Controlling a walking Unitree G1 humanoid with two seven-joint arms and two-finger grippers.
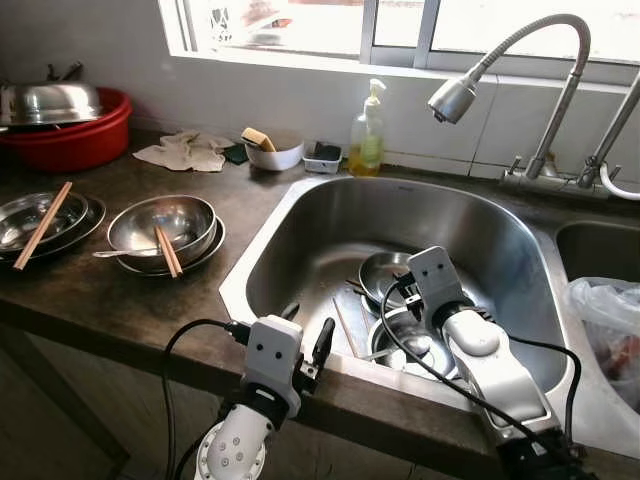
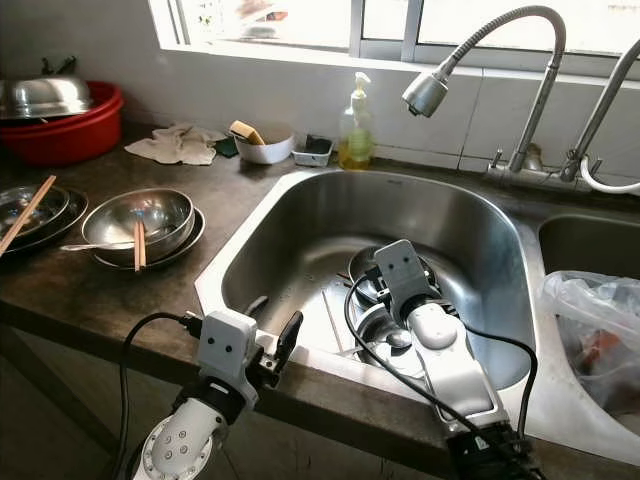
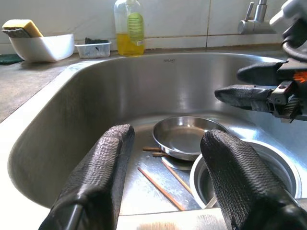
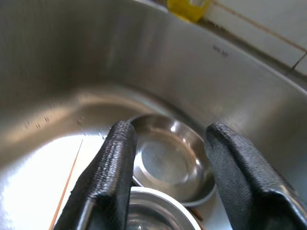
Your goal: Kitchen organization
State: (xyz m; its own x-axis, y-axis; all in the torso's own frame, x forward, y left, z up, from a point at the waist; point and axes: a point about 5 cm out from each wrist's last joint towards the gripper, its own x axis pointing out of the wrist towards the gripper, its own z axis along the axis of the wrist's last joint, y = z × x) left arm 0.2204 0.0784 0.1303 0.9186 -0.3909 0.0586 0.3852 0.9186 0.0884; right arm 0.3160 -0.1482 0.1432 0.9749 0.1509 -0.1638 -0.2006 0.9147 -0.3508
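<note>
Reaching into the sink point(image 1: 300, 215), the right gripper point(image 4: 165, 177), fingers wide, could skid off the slick steel plate point(image 4: 168, 160) or jam chopsticks point(image 3: 160, 189) underneath, while the left gripper point(image 3: 165, 184), also wide, hovers at the sink's front rim.

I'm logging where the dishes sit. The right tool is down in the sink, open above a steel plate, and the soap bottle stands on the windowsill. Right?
Not quite. The soap bottle stands on the counter behind the sink, below the windowsill, as the left eye view shows. The right tool is indeed open above the steel plate.

The sink point(image 1: 300, 240) and its bowls point(image 3: 184, 136) are shiny bare metal; the bench point(image 1: 100, 290) is dark, matt, mottled stone; claw fingers point(image 3: 96, 182) are rough black rubber.
</note>
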